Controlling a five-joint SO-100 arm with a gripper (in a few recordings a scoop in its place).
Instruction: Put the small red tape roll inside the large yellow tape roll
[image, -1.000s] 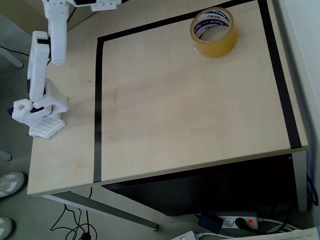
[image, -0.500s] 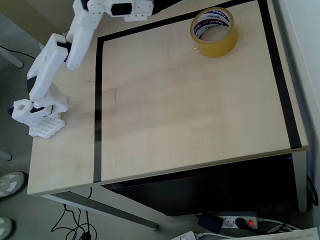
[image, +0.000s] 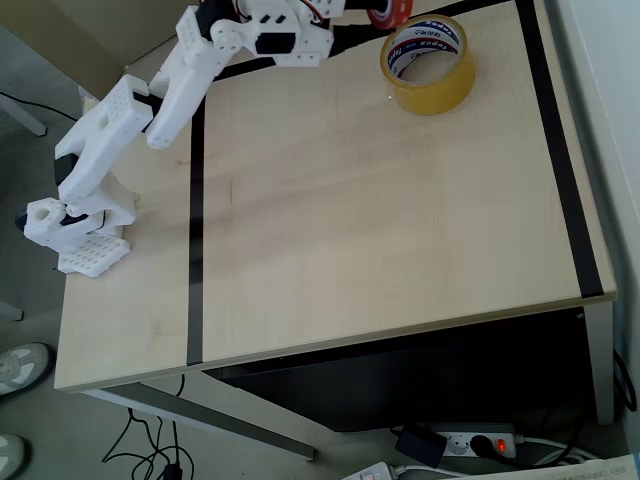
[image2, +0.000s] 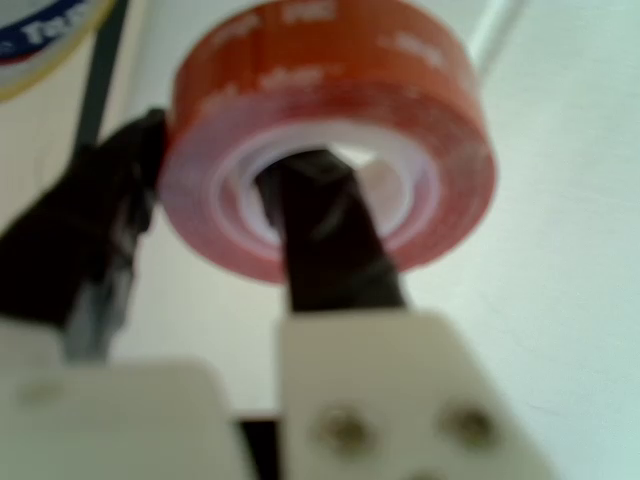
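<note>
In the wrist view the small red tape roll hangs in my gripper, which is shut on its wall: one black finger goes through the white core, the other presses from outside on the left. In the overhead view the small red tape roll peeks out at the top edge, held by the gripper just up and left of the large yellow tape roll. That roll lies flat near the table's far right corner, hole upward; its printed core shows at the wrist view's top left.
The white arm stretches from its base at the table's left edge along the far side. Black tape lines frame a rectangle on the light wooden table. A power strip lies on the floor below the front edge.
The arm has lowered the gripper near the table's far edge, and it now shows beside the yellow roll. The red roll in the gripper has come into the overhead view.
</note>
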